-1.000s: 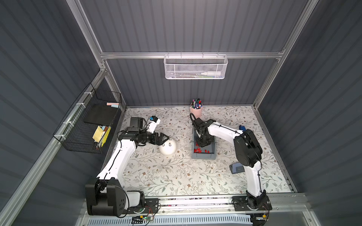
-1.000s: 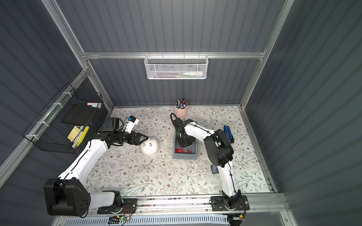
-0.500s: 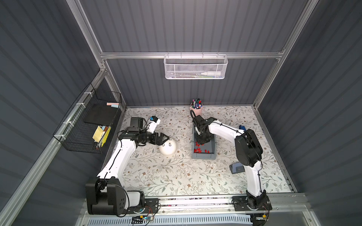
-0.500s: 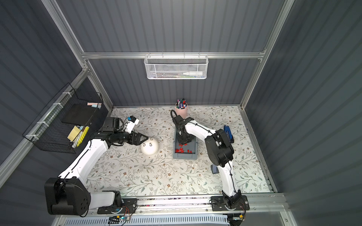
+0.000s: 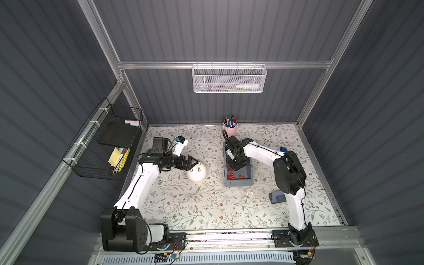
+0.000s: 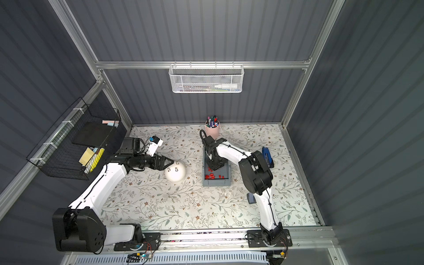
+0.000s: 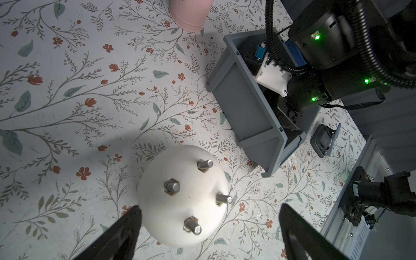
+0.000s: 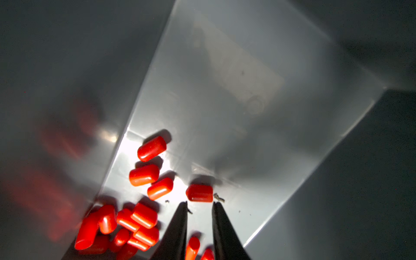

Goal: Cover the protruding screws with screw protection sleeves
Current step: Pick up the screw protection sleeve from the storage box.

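Down inside the grey plastic bin point(image 5: 238, 182): right gripper point(image 8: 200, 203), jaws narrowly parted, nothing pinched at the tips. Just beyond those tips, one small red cylindrical screw protection sleeve point(image 8: 199, 192), lying flat, long axis running from fingertip to fingertip and nearly filling the gap. Other red sleeves point(image 8: 135, 220) heaped to one side. Probably calls for a short advance. Over on the floral counter point(image 5: 195, 206): left gripper point(image 7: 210, 206) spread wide, flanking the white egg-shaped dome point(image 7: 180, 209). Four silvery protruding screws point(image 7: 172, 186), all bare. No readable writing anywhere.

Four screws point(image 7: 172, 186), one dome point(image 7: 198, 227)
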Motion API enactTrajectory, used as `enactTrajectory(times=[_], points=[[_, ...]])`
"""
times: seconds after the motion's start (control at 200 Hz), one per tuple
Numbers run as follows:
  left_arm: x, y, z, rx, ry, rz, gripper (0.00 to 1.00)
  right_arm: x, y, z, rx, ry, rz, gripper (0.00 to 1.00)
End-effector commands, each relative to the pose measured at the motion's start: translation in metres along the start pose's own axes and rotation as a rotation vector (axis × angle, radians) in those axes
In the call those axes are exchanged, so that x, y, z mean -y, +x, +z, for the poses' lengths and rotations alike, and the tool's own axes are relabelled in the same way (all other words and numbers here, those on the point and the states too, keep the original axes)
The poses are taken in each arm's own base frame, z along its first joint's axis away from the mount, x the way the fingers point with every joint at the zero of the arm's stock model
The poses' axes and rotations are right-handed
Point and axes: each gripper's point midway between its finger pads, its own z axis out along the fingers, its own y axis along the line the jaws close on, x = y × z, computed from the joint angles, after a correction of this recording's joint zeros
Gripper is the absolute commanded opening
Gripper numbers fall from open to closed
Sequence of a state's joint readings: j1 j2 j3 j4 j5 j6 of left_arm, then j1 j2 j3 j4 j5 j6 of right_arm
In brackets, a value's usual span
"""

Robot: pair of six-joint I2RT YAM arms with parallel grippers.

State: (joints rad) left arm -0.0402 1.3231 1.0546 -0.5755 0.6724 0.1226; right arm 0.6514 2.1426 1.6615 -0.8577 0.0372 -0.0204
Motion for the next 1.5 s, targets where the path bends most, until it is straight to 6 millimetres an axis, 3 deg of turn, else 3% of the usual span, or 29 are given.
enactTrajectory(times=[0.0, 0.25, 0.63, 1.116, 1.336, 1.496], points=[[0.004, -0.01, 0.0, 0.013, 0.02, 0.007, 0.94, -0.005, 0.006, 0.009, -0.015, -0.03, -0.033, 0.26], [0.004, -0.01, 0.0, 0.013, 0.019, 0.008, 0.95, -0.004, 0.002, 0.01, 0.018, -0.028, -0.018, 0.3], [0.006, -0.012, 0.0, 0.021, 0.026, 0.003, 0.95, 0.0, -0.003, 0.0, 0.072, -0.016, 0.084, 0.27], [0.006, -0.012, -0.002, 0.025, 0.02, 0.01, 0.96, 0.012, 0.003, -0.004, 0.065, 0.038, 0.158, 0.17], [0.007, -0.011, -0.003, 0.026, 0.019, 0.013, 0.96, 0.012, 0.003, -0.001, 0.06, 0.003, 0.193, 0.24], [0.008, -0.012, -0.004, 0.03, 0.02, 0.012, 0.96, 0.014, 0.005, 0.004, 0.05, -0.015, 0.215, 0.24]])
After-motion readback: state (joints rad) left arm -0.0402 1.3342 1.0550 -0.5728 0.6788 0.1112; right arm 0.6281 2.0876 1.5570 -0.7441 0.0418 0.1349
